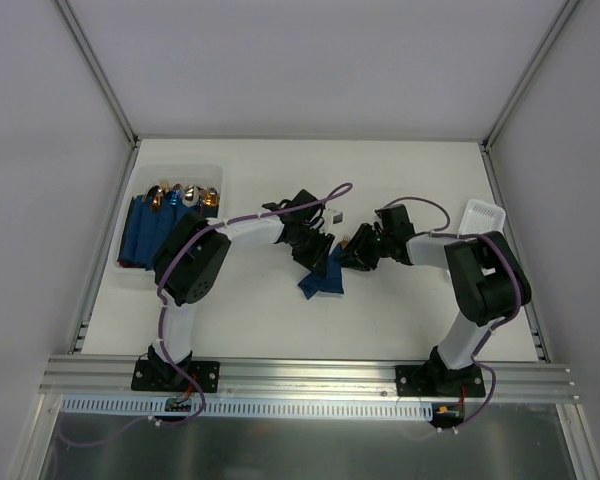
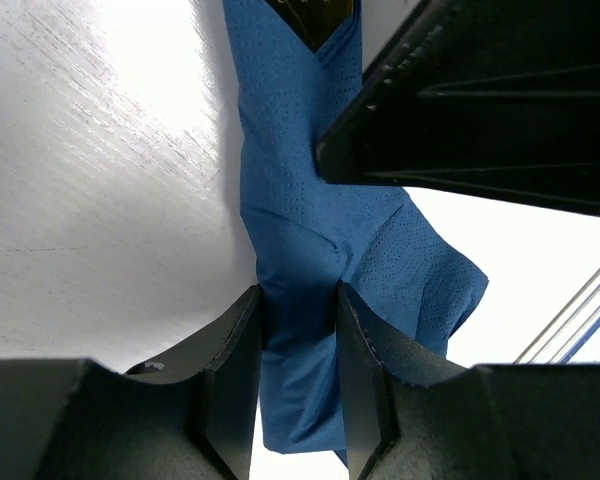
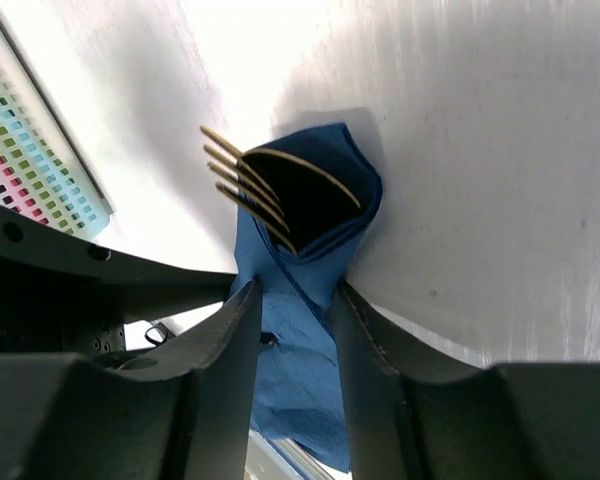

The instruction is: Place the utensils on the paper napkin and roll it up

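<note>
Napkin [image 2: 300,230]: twisted into a rough roll at mid-table, between the two arms, with both grippers on it.
Fork [image 3: 248,178]: coppery tines poke from the roll's open end; the handle is hidden inside.
Left gripper [image 2: 298,320]: fingers clenched on the napkin's narrow waist — a loose blue flap spreads beside them.
Right gripper [image 3: 292,310]: fingers pinch the napkin just behind the tines.
Bin [image 1: 180,168]: at the table's left, holding blue rolls [image 1: 148,235] with metallic heads showing.
Tray [image 1: 483,215]: white, at the right edge — well apart from the napkin.
</note>
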Motion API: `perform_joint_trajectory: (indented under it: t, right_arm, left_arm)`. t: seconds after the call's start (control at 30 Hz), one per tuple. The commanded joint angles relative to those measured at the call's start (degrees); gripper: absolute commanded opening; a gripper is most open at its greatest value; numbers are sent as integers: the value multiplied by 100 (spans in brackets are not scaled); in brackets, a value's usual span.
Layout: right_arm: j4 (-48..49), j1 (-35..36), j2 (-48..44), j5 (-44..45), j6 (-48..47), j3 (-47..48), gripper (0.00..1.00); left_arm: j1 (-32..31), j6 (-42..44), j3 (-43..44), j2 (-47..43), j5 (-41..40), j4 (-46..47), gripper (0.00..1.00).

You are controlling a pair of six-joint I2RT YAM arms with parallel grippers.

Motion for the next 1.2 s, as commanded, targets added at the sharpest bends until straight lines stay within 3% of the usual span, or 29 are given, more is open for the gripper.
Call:
perform_joint_trajectory:
  t: [0.0,0.07,0.2,0.3,0.47,0.5,0.53,0.6,0.73,0.87,1.17]
  right_arm:
    - [-532,53,469,917,-252,-26,35]
    - [-586,89,627,1005,-287,0,31]
    - [-577,89,698,1093,-331,-87,10]
    - [-542,89,601,1137,-428,-175,0]
    - [-129,62,259,1067,-568,-421,0]
    - [-68,45,119,1032,-586,-482,0]
    - [2,27,39,980,-639,-518,0]
    - [275,10,-189,848,-674,-614,0]
    - [757,9,-584,637,-753,-729,0]
    - [934,27,-910,531,-876,-747,0]
    - [1215,150,-1297,346,-1052,-799,0]
  left_arm:
    - [-95,124,-516,849,-377,-686,0]
    - [-95,124,-508,849,-395,-678,0]
    - [-95,116,-516,823,-439,-678,0]
    - [-95,115,-525,814,-430,-669,0]
    - [-17,133,-560,613,-202,-651,4]
    - [71,159,-578,534,-114,-634,9]
    - [132,177,-613,437,-18,-564,21]
    - [343,282,-709,95,307,-502,37]
    - [607,554,-754,-494,677,-423,54]
    - [783,765,-684,-618,1098,-388,65]
    - [836,574,-490,-153,2319,95,69]
